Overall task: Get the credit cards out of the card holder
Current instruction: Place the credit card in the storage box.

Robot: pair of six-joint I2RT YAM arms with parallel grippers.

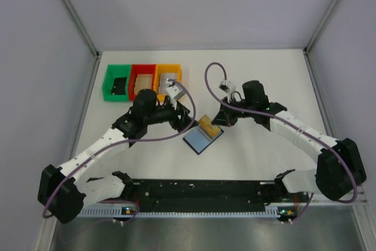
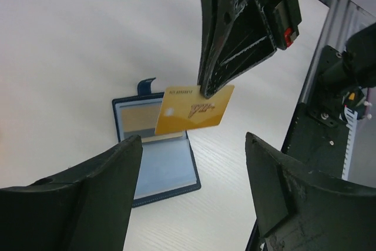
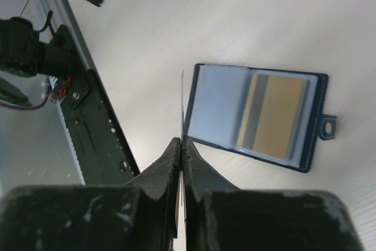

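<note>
The dark blue card holder (image 1: 200, 140) lies open on the white table; it also shows in the left wrist view (image 2: 167, 168) and the right wrist view (image 3: 214, 107). My right gripper (image 1: 218, 120) is shut on a gold credit card (image 2: 194, 110) and holds it in the air just above the holder; in its own view the card (image 3: 181, 101) shows edge-on between the fingertips (image 3: 182, 145). A second gold card with a grey stripe (image 3: 273, 116) sits in the panel by the black tab (image 3: 328, 126). My left gripper (image 2: 194, 198) is open and empty, beside the holder (image 1: 182, 123).
Green (image 1: 117, 83), red (image 1: 142, 82) and orange (image 1: 169, 76) bins stand in a row at the back left, behind the left arm. A black rail (image 1: 200, 191) runs along the near table edge. Grey walls enclose the table.
</note>
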